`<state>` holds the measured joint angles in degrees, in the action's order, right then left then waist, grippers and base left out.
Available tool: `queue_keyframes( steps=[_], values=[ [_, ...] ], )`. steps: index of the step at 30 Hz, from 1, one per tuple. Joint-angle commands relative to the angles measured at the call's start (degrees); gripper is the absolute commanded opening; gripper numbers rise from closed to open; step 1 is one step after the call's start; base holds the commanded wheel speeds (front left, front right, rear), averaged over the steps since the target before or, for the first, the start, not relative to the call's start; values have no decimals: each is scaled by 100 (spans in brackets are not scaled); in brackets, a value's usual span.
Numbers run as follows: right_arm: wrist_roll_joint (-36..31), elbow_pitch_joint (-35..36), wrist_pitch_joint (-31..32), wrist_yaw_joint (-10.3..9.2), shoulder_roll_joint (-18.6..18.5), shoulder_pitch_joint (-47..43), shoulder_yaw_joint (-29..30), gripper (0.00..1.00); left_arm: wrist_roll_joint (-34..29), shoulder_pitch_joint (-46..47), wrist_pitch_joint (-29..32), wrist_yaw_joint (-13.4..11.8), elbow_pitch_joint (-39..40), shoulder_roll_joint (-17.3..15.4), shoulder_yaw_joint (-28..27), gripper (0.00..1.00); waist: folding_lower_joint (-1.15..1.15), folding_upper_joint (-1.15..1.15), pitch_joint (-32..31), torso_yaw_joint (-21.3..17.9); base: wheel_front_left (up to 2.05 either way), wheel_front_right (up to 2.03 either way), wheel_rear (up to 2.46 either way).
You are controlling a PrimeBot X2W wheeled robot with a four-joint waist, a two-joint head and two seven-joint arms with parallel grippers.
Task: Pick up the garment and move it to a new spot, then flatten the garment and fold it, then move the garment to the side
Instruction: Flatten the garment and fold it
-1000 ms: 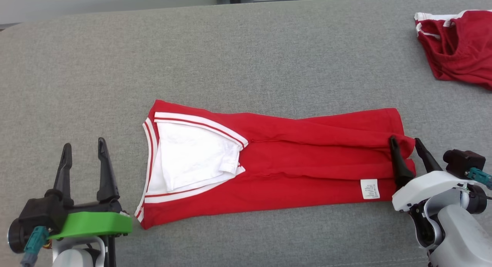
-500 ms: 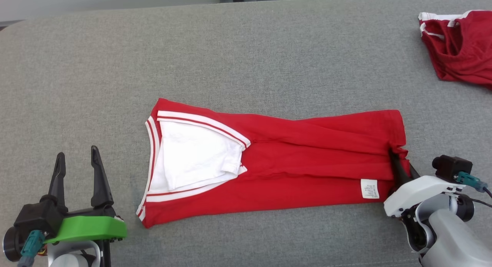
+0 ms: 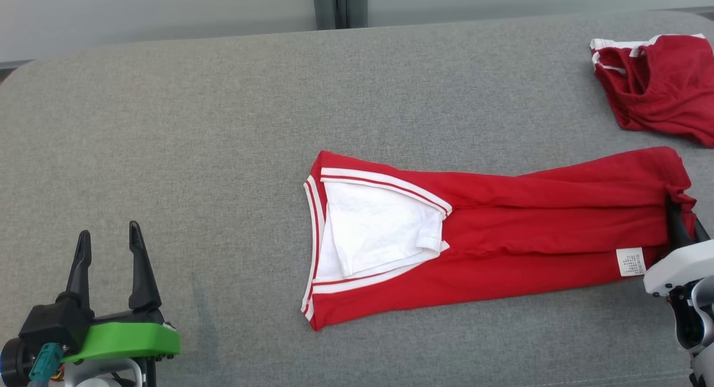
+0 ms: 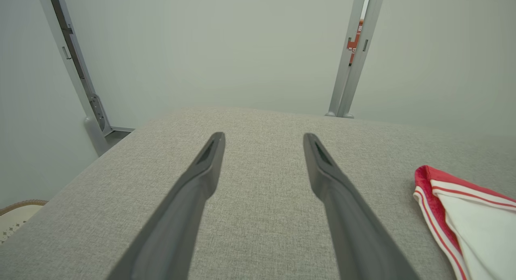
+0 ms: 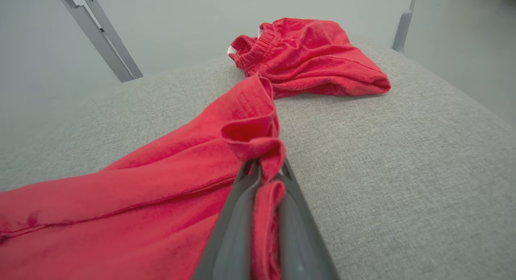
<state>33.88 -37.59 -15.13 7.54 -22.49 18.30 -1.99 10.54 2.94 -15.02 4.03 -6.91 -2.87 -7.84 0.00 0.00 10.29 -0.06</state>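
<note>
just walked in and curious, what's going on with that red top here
The robot's right gripper is shut on the right end of the folded red garment, which lies flat on the grey tabletop. Its left gripper hovers open off to the left, touching nothing. A second red garment lies crumpled at the far right.

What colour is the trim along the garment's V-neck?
White trim with a thin red stripe; head view best.

Setting: an office-like test room. Evidence: plain frosted wall panels held in grey metal posts, behind a grey fabric-covered tabletop.
</note>
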Motion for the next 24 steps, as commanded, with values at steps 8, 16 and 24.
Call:
queue_keyframes(
  steps=[8, 16, 24],
  values=[
    [-300, 637, 0, -8, 262, 19, -255, 0, 53, -120, -17, -38, 1, -8, 54, 100, 0, 0, -99, 16, 0, 0, 0],
    [-372, 1265, 0, -7, 735, -35, -1028, 0, 113, -163, -16, -68, -16, -8, 124, 100, 0, 0, -141, 167, 0, 0, 0],
    [-302, 1261, 20, -7, 1244, 210, -2017, 0, 190, -66, -16, -74, -86, -9, 273, 100, 0, 0, -108, 455, 0, 0, 0]
  ],
)
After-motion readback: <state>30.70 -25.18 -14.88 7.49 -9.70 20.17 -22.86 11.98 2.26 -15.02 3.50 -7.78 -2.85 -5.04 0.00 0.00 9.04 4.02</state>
